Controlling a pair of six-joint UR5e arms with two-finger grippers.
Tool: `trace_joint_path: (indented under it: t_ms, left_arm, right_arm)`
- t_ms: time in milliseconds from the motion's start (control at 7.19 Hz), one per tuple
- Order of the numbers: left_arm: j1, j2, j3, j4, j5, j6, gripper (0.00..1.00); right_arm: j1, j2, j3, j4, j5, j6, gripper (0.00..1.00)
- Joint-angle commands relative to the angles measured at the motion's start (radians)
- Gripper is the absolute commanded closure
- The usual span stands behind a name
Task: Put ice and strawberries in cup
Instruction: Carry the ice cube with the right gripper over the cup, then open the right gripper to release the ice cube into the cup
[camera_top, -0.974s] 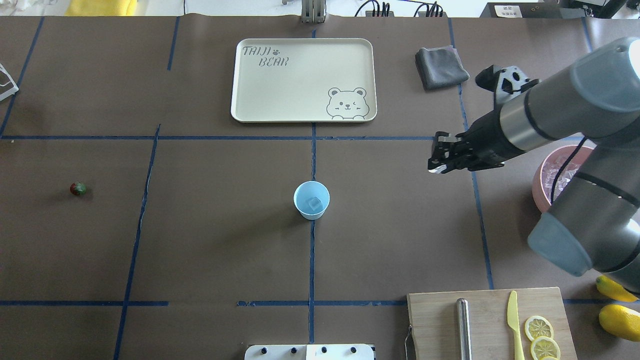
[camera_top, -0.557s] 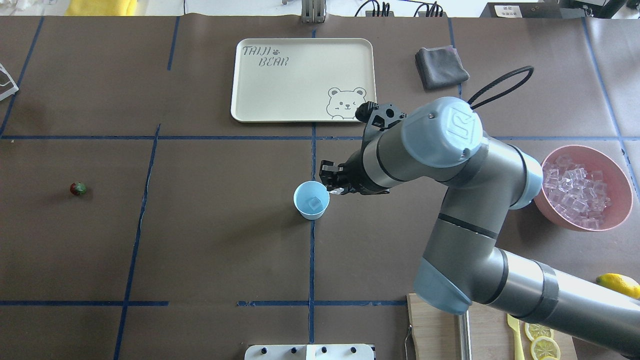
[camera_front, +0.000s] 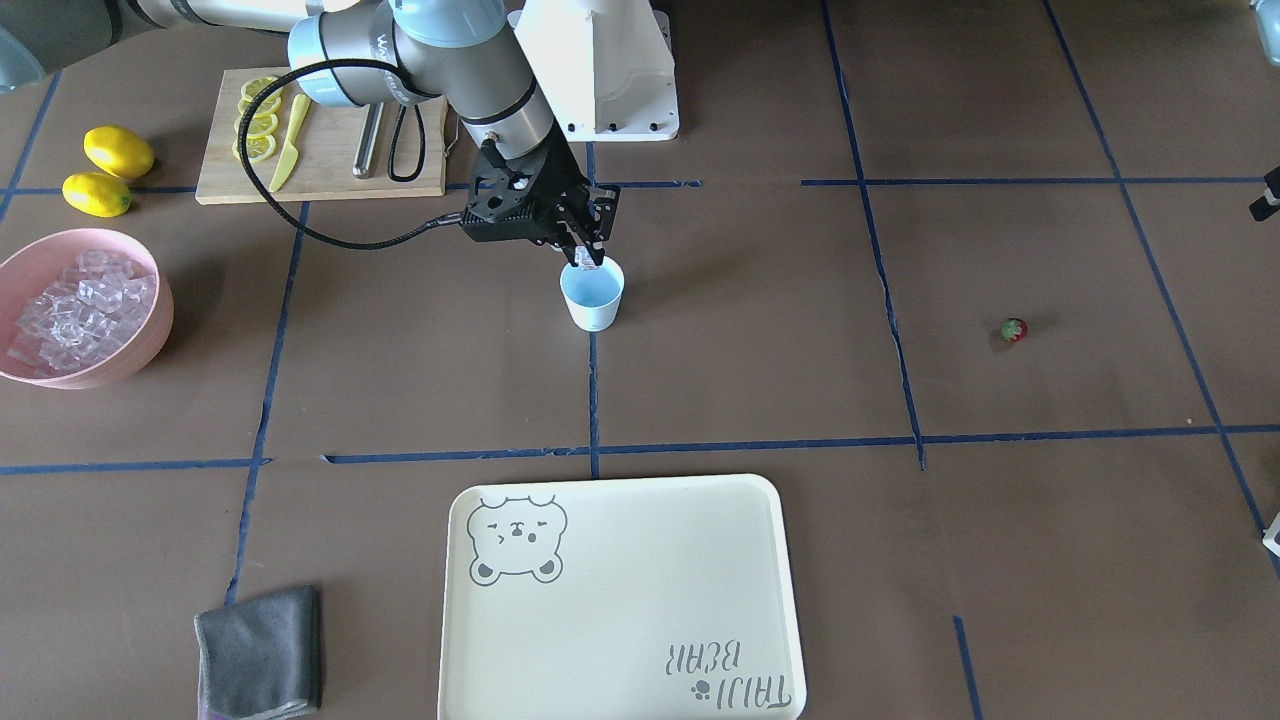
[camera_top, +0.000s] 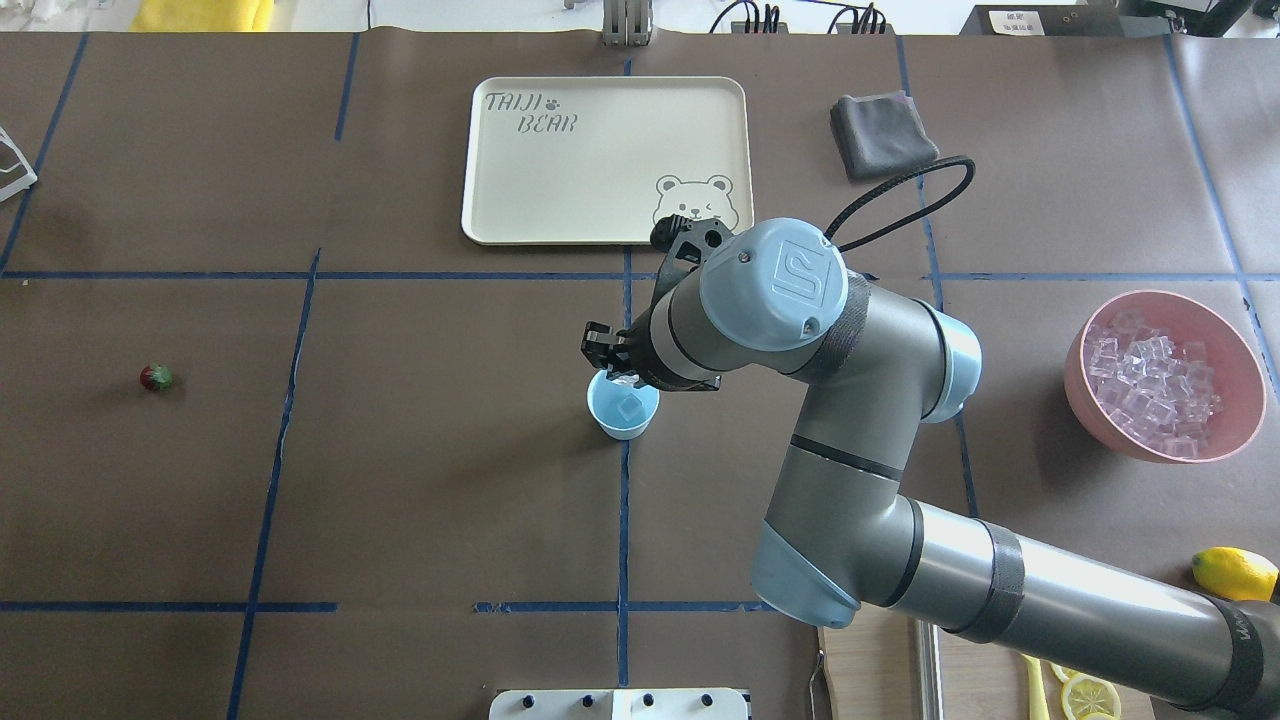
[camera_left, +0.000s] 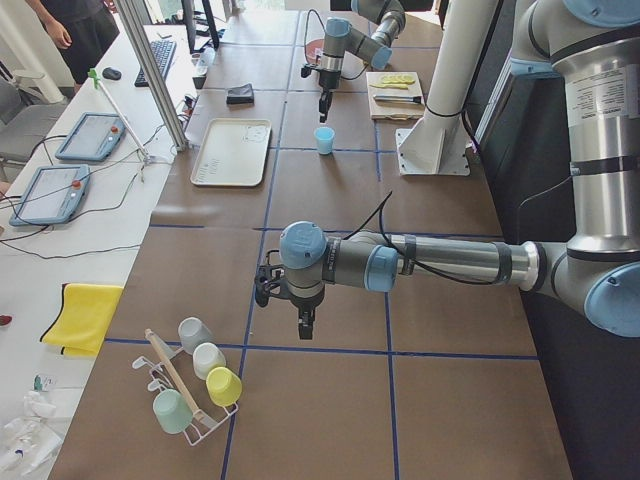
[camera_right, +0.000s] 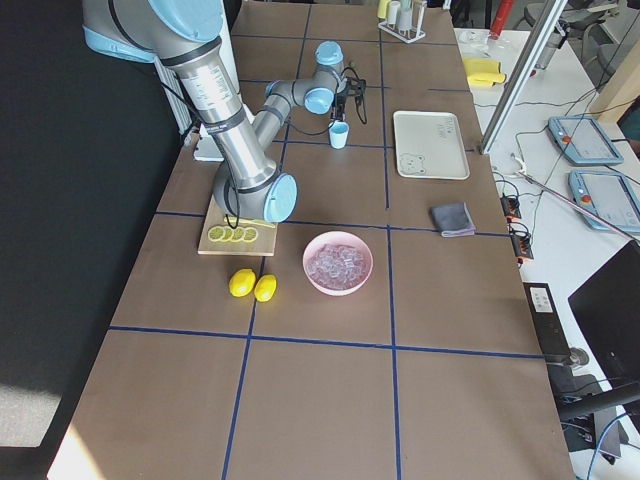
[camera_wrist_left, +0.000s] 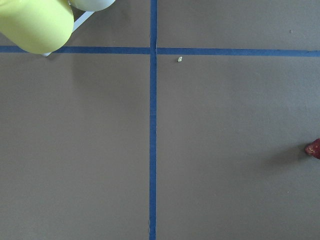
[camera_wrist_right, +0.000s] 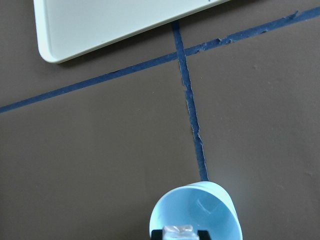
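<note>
The light blue cup stands at the table's middle, with one clear ice cube inside. My right gripper hangs just over the cup's rim, shut on another ice cube. That cube shows between the fingers in the right wrist view, above the cup. The tiny red strawberry lies alone far to the left; its edge also shows in the left wrist view. My left gripper shows in the exterior left view, and its tip at the right edge of the front view, above bare table; I cannot tell if it is open.
A pink bowl full of ice cubes stands at the right. A cream tray and a grey cloth lie at the back. A cutting board with lemon slices and two lemons sit near the robot. A cup rack stands far left.
My right arm has swung left from beside the pink bowl to right above the cup, carrying the ice cube. The cup and strawberry have not moved.
</note>
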Motion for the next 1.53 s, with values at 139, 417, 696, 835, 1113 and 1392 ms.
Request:
trace_joint_path:
  t_ms: [139, 417, 696, 835, 1113, 1392]
  left_arm:
    - [0.0, 0.0, -0.002, -0.001, 0.0, 0.0, 0.0]
    - [0.0, 0.0, -0.002, -0.001, -0.002, 0.0, 0.0]
    - [0.0, 0.0, -0.002, 0.0, -0.002, 0.0, 0.0]
    - [0.0, 0.0, -0.002, 0.0, 0.0, 0.0, 0.0]
    - [-0.002, 0.002, -0.002, 0.0, -0.002, 0.0, 0.0]
    - [0.0, 0.002, -0.002, 0.0, -0.002, 0.0, 0.0]
  right_arm:
    - [-0.036, -0.004, -0.019, 0.001, -0.04, -0.001, 0.66]
    - [-0.039, -0.004, -0.019, 0.001, -0.043, -0.001, 0.6]
    - [-0.039, -0.002, -0.019, 0.001, -0.045, 0.001, 0.56]
    - [-0.039, -0.001, -0.019, 0.001, -0.043, 0.001, 0.56]
    - [-0.037, 0.0, -0.01, 0.0, -0.045, -0.001, 0.52]
    - [-0.03, -0.004, -0.005, -0.003, -0.043, 0.001, 0.3]
